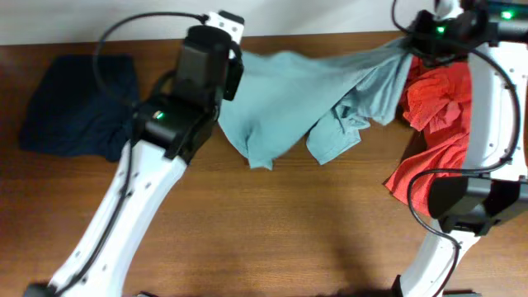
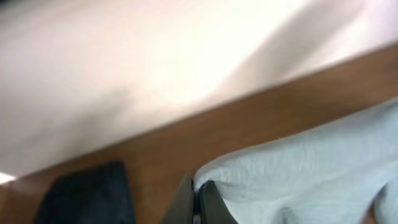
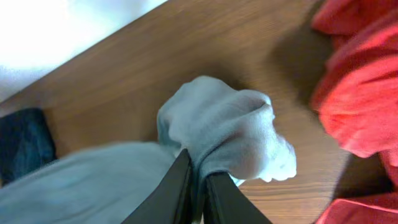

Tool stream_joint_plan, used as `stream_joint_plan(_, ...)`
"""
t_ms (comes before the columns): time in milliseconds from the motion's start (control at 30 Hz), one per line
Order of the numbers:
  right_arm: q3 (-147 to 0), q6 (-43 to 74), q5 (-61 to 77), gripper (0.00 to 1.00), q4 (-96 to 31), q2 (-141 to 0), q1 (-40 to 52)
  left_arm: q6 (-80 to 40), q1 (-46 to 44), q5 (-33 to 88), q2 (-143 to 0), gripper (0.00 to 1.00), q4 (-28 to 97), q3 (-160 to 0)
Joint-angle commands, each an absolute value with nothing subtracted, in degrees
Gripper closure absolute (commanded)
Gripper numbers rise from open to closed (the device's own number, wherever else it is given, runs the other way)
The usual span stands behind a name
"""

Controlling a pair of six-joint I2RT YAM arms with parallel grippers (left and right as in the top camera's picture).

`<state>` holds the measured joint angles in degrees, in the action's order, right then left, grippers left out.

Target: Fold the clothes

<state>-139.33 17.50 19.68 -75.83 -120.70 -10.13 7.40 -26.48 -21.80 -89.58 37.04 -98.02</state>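
A light blue garment (image 1: 305,95) hangs stretched between my two grippers across the back of the table. My left gripper (image 1: 233,59) is shut on its left edge, seen in the left wrist view (image 2: 198,190) with the light blue cloth (image 2: 311,168) pinched between the fingers. My right gripper (image 1: 415,41) is shut on its bunched right end, seen in the right wrist view (image 3: 198,177) with the cloth (image 3: 230,127) bulging above the fingers. The garment's lower folds rest on the wooden table (image 1: 289,223).
A dark navy garment (image 1: 74,103) lies at the back left; it also shows in the left wrist view (image 2: 87,196). A red garment (image 1: 437,124) lies crumpled at the right under my right arm, also in the right wrist view (image 3: 367,81). A pale wall borders the table's far edge.
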Motion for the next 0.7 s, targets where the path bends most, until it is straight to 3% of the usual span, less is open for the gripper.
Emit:
stream_joint_plan(0, -139.7, 16.3, 20.8, 0.91, -76.4, -119.3, -12.1, 6.5, -26.7, -24.3, -86.2, 1.00, 36.8, -99.7)
stream_joint_plan(433, -139.8, 7.2, 27.8, 0.91, -82.8, -117.6, -13.2, 7.6, -26.7, -31.3, -80.5, 1.00, 34.1, -102.3)
stream_joint_plan(667, -139.8, -2.6, 28.1, 0.82, -92.4, -114.9, -12.6, 9.7, -26.7, -34.3, -76.4, 1.00, 34.4, -102.9)
